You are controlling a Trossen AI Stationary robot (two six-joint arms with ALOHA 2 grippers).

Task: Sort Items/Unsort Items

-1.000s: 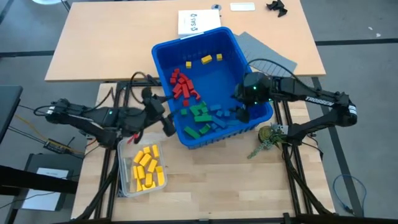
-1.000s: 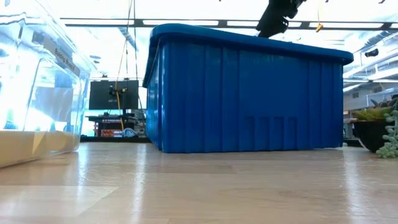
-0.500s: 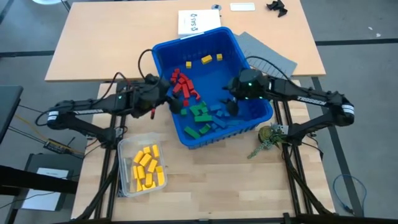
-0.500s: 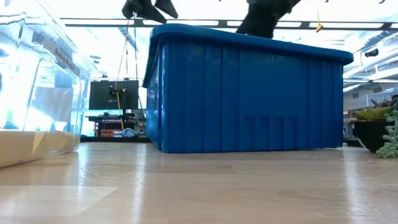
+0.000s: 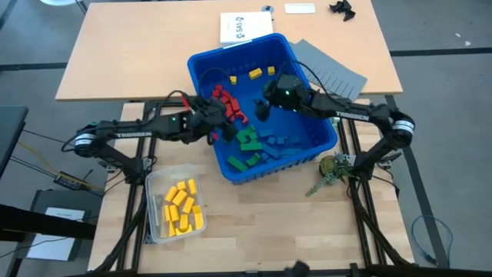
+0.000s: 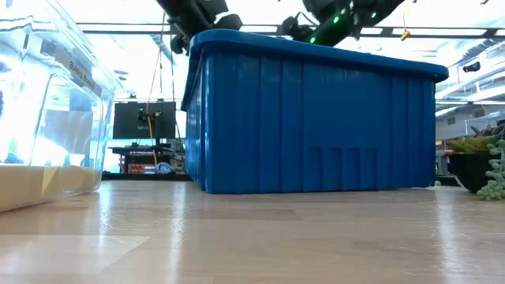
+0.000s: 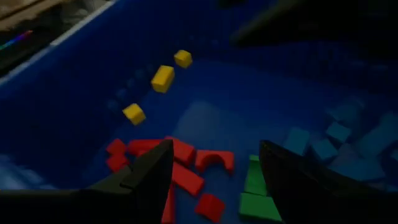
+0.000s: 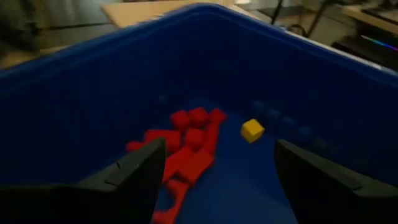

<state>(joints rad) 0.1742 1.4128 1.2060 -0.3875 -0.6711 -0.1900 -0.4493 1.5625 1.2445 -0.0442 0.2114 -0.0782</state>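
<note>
Inside bin (image 5: 319,142) walls, both grippers spread, empty

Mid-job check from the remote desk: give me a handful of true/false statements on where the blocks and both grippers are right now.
1. Both grippers are over the blue bin. True: left gripper, right gripper.
2. The left gripper holds a red block. False: its jaws are open and empty above the red blocks.
3. Three yellow blocks remain in the bin. True.
4. The clear container holds green blocks. False: it holds yellow ones.
5. The right gripper is shut. False: it is open.
</note>
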